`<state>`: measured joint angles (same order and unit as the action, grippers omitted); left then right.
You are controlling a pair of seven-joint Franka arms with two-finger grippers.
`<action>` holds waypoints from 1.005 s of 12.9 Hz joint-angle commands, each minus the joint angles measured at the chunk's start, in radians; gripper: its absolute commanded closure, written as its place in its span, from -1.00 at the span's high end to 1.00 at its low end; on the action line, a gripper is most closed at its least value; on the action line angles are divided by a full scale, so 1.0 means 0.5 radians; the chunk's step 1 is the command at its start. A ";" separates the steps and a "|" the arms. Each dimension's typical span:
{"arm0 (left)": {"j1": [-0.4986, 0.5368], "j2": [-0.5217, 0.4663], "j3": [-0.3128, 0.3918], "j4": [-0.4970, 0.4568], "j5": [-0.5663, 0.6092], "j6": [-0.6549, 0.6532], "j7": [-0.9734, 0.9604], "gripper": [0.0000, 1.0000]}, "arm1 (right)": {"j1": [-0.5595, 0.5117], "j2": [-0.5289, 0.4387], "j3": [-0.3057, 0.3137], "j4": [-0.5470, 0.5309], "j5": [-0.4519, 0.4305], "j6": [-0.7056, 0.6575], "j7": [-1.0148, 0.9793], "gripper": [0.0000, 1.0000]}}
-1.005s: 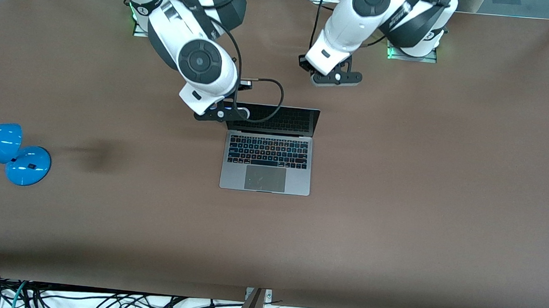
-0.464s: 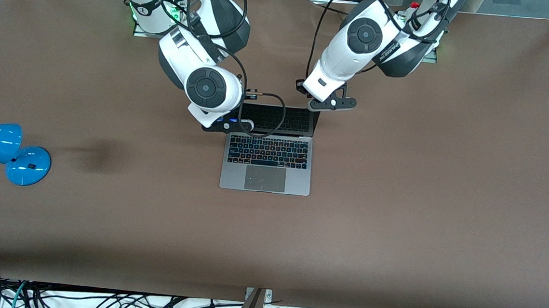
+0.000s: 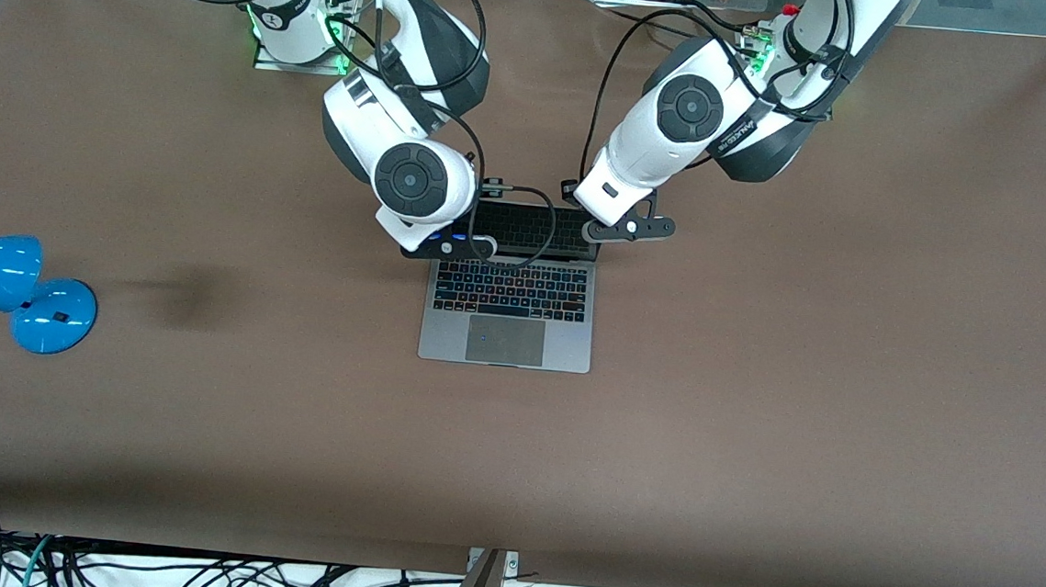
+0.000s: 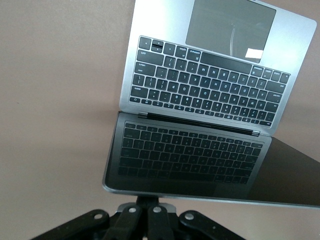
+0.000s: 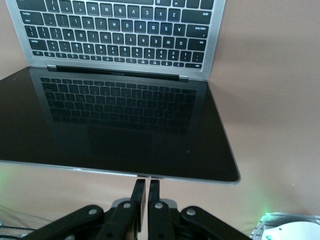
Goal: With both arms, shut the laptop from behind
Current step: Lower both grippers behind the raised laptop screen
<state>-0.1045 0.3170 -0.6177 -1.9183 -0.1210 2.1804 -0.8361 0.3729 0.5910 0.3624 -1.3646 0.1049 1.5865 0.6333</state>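
- Front view: the open laptop (image 3: 508, 311) sits mid-desk (image 3: 801, 396), keyboard up, its dark screen tilted back toward the arms' bases.
- The right end effector (image 3: 448, 247) hangs over the screen's top edge at the corner toward the right arm's end of the desk.
- The left end effector (image 3: 629, 231) hangs over the screen's other top corner, toward the left arm's end.
- Right wrist view: the right end effector's (image 5: 148, 190) fingers (image 5: 139, 192) are clenched together, tips at the screen's top edge; contact cannot be told.
- Left wrist view: the left end effector (image 4: 145, 202) is clenched too, its tips meeting just under the lid's rim.
- A blue lamp (image 3: 12, 290) lies well apart from both end effectors, at the right arm's end of the desk.
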 commanded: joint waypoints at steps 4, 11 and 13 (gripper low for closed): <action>0.000 0.115 0.021 0.133 0.058 -0.001 -0.006 -1.00 | 0.006 0.021 -0.007 0.011 -0.007 0.134 0.028 -0.82; -0.003 0.225 0.048 0.244 0.132 -0.004 -0.006 -1.00 | -0.006 0.042 -0.010 0.014 -0.007 0.245 0.028 -0.81; -0.003 0.265 0.051 0.256 0.174 -0.004 -0.009 -1.00 | -0.012 0.051 -0.016 0.020 -0.007 0.263 0.025 -0.81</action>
<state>-0.1044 0.4043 -0.5926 -1.8316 -0.0857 2.1823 -0.8361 0.3706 0.6097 0.3526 -1.3646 0.1044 1.7072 0.6334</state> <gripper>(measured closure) 0.991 0.903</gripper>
